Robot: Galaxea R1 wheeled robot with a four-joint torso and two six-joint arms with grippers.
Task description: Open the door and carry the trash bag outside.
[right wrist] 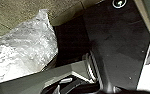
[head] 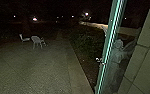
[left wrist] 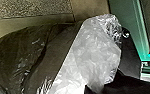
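Note:
The trash bag, dark with a pale crinkled plastic part, fills much of the left wrist view: its dark side (left wrist: 28,55) and its whitish part (left wrist: 91,50) lie against each other. In the right wrist view the pale plastic of the bag (right wrist: 28,45) shows beside the robot's dark plate. The green-edged glass door or its frame (head: 110,45) stands upright at the right of the head view; a green frame (left wrist: 133,25) also shows in the left wrist view. How the bag is held is hidden.
Paving (head: 28,67) stretches ahead at night, with white chairs (head: 37,41) at the left. A dark planted bed (head: 84,47) borders the paving on the right. A tiled wall (head: 143,67) stands at far right; a faint person (head: 117,55) shows in the glass.

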